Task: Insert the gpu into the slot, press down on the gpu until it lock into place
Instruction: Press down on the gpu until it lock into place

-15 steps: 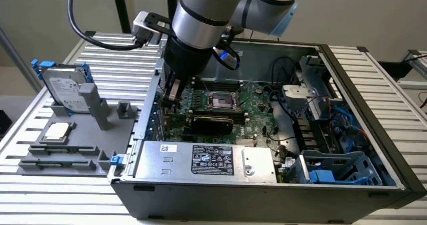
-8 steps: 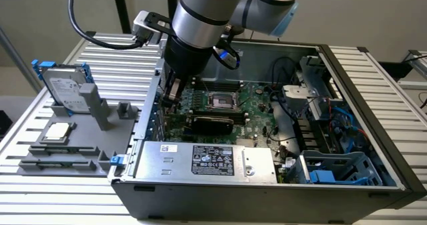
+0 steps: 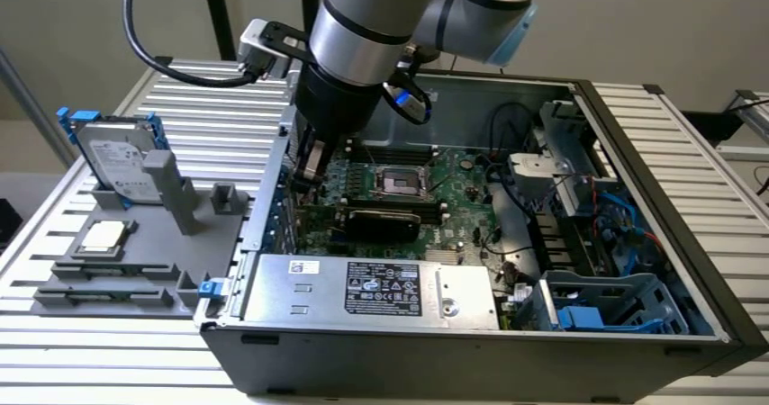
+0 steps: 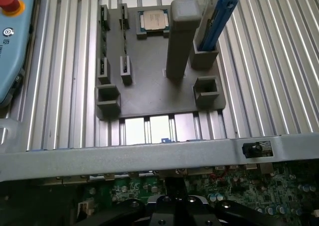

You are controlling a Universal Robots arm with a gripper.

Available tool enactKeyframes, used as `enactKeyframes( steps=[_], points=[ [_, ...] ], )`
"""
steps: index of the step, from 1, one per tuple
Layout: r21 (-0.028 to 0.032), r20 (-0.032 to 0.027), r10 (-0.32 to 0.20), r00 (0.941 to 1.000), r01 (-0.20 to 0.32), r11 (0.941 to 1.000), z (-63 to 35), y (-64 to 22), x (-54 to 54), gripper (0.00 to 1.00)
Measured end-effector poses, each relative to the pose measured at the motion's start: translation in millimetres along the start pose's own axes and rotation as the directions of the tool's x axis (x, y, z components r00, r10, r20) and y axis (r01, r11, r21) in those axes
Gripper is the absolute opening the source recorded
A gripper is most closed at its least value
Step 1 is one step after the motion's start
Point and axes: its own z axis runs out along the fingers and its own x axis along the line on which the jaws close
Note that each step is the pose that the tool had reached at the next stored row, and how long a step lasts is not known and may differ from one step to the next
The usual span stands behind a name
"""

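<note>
The gpu [image 3: 380, 221] is a flat black card standing across the green motherboard inside the open computer case, just beyond the silver power supply. The slot is hidden beneath it. My gripper [image 3: 310, 178] reaches down into the case by the wall on the exterior view's left, over that end of the card. Whether it touches the card I cannot tell. In the wrist view the gripper [image 4: 174, 200] has its black fingers together above the motherboard, just inside the case wall [image 4: 149, 153].
The silver power supply [image 3: 373, 288] fills the case's near side, with a blue drive cage [image 3: 601, 301] at the exterior view's right. Outside the case a grey fixture tray [image 3: 121, 261] carries a hard drive [image 3: 114, 157] and a processor chip [image 4: 153, 21]. A light-blue pendant [image 4: 12, 46] lies beside it.
</note>
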Motion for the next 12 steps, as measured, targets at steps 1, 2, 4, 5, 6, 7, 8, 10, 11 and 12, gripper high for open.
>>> enactKeyframes(
  steps=[1,2,4,5,6,7,8,10,11,12],
  points=[
    [0.0,-0.0004,0.0,1.0,0.0,1.0,0.0,0.1,0.0,0.11],
    [0.0001,-0.001,0.0,1.0,0.0,1.0,0.0,0.1,0.0,0.11],
    [-0.0002,-0.0026,0.001,1.0,-0.001,1.0,0.0,0.1,0.1,0.11],
    [-0.0009,-0.0035,0.001,1.0,-0.001,1.0,0.0,0.0,0.2,0.11],
    [-0.0014,-0.0042,0.002,1.0,-0.002,1.0,0.0,-0.2,0.5,0.11],
    [-0.0019,-0.0052,0.002,1.0,-0.002,1.0,-0.1,-0.3,1.1,0.11],
    [-0.0025,-0.0062,0.002,1.0,-0.002,1.0,-0.2,-0.6,1.8,0.11],
    [-0.0035,-0.0085,0.003,1.0,-0.003,1.0,-0.5,-1.3,3.8,0.11],
    [-0.0039,-0.0096,0.003,0.9999,-0.003,1.0,-0.6,-1.6,5.0,0.11],
    [-0.0041,-0.0106,0.004,0.9999,-0.004,1.0,-0.7,-1.9,6.0,0.11]
  ],
)
